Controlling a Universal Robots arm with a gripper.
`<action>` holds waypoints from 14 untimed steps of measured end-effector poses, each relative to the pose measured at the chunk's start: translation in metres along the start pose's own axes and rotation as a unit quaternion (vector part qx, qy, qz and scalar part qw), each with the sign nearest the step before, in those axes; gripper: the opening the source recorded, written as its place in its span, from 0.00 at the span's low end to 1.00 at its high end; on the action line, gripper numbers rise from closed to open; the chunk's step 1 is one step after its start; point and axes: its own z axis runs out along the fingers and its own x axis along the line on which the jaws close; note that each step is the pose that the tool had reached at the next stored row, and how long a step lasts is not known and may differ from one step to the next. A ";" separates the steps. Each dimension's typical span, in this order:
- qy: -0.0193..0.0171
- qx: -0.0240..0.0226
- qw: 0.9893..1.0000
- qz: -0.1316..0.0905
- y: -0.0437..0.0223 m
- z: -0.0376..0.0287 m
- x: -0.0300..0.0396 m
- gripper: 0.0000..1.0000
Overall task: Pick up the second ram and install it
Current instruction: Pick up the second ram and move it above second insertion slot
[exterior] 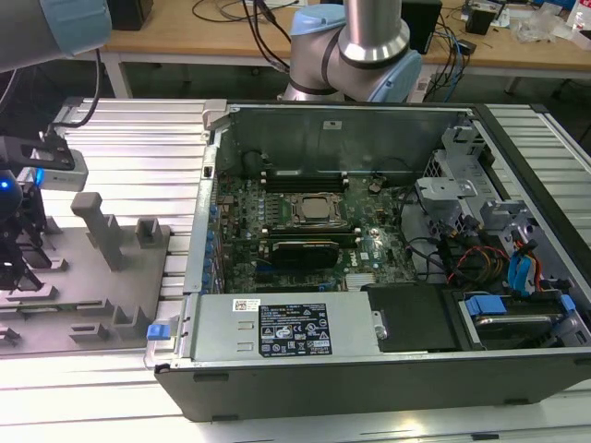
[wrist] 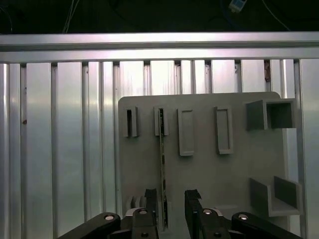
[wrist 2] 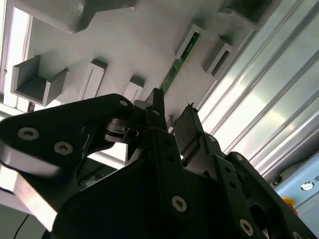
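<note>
The second ram (wrist: 162,164) is a thin dark-green stick standing on edge in a slotted grey holder plate (wrist: 204,172). In the second wrist view the ram (wrist 2: 177,68) runs away from the fingers across the same plate (wrist 2: 129,45). My gripper (wrist: 171,201) is open, with one black finger on each side of the stick's near end. The stick sits closer to one finger, and I cannot tell if it touches. In the exterior view my gripper (exterior: 17,258) hangs over the holder plate (exterior: 92,286) at the exterior view's far left.
An open computer case (exterior: 369,369) lies at the exterior view's right. Inside it are the silver CPU socket (exterior: 315,210), long black memory slots (exterior: 305,177) and a black card (exterior: 300,251). Grey posts (exterior: 97,226) rise from the holder plate. Ribbed aluminium table (wrist: 55,149) surrounds it.
</note>
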 end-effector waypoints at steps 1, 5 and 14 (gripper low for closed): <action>0.000 0.000 1.000 0.000 0.0000 0.0009 0.0000 0.36; 0.000 0.000 1.000 0.000 -0.0002 0.0045 0.0000 0.36; 0.000 0.000 1.000 0.000 -0.0008 0.0155 0.0019 0.36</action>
